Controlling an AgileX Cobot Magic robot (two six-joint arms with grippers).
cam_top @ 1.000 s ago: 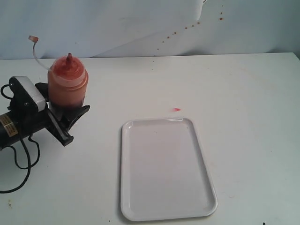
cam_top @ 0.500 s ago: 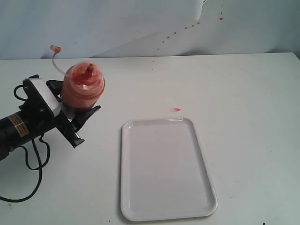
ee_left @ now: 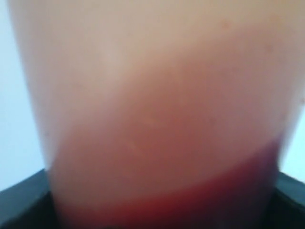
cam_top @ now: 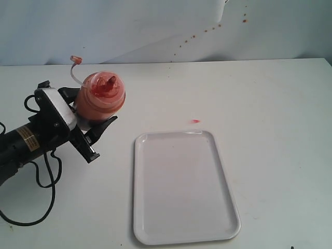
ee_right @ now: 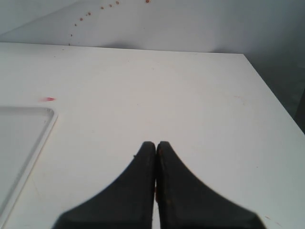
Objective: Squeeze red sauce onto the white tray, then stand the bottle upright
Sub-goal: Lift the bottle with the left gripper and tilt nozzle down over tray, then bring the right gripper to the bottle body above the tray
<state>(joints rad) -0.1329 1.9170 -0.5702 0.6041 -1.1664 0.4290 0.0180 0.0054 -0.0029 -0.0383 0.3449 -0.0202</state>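
exterior view shows the left hand (cam_top: 92, 115) grasping the bottle (cam_top: 102, 96) at upper left of the frame, nozzle uncapped and tipped toward the bare tray (cam_top: 181, 187) at lower centre, so sauce could drip onto the counter (cam_top: 270, 129) short of the rim, while the right hand (ee_right: 156, 145) sits clenched, empty.

The bottle (cam_top: 102, 97) sits between the left gripper (cam_top: 89, 120) jaws; the white tray (cam_top: 181, 202) lies right of them, apart.
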